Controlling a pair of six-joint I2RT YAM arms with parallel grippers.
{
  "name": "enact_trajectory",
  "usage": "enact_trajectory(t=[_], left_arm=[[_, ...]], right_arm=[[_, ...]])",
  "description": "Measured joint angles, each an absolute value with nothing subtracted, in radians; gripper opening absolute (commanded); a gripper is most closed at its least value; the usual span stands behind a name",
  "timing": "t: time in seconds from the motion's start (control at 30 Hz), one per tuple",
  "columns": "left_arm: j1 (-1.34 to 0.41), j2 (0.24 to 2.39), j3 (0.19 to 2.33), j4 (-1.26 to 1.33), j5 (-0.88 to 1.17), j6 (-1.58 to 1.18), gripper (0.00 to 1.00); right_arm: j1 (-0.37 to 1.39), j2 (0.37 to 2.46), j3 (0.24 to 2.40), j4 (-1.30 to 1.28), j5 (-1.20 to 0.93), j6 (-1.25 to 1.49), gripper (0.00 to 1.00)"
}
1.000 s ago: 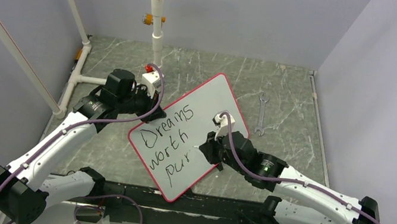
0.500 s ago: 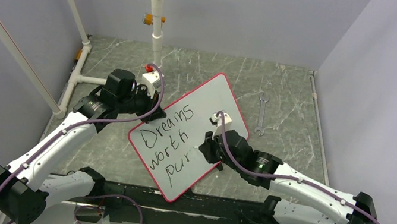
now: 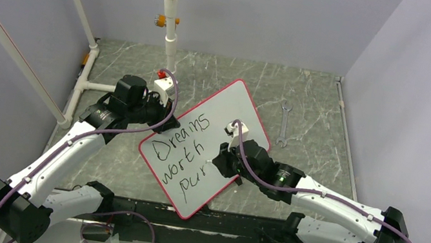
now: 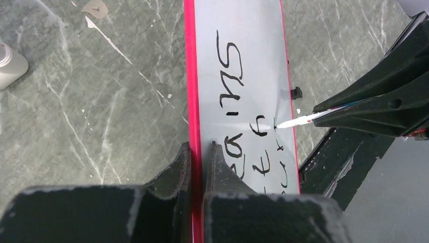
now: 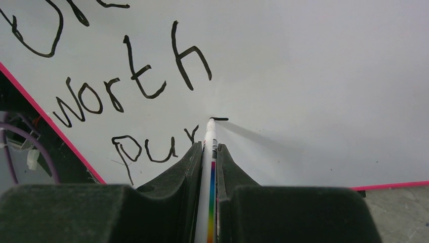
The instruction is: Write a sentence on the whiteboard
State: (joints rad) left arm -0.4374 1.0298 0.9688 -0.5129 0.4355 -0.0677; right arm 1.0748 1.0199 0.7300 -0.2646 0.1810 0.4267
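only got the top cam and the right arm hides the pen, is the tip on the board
observer: yes, the right wrist view shows the pen tip on the board, at the left end of a short dash.
operator: where is that dash in the sentence
observer: right after "pur", the last letters of the sentence.
operator: is the pen gripped straight
observer: yes, the right gripper is shut on it, pen centred between the jaws.
operator: and the left one
observer: the left gripper is shut on the board's red rim, one jaw on each side.
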Motion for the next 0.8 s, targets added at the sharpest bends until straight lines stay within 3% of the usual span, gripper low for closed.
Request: enact_trajectory(t=[0.8], left_arm=[[-0.437, 1.030, 0.968, -0.512, 0.436, -0.068, 0.00]], right_arm=[[1.075, 0.970, 0.661, -0.253, 0.147, 0.459, 0.00]])
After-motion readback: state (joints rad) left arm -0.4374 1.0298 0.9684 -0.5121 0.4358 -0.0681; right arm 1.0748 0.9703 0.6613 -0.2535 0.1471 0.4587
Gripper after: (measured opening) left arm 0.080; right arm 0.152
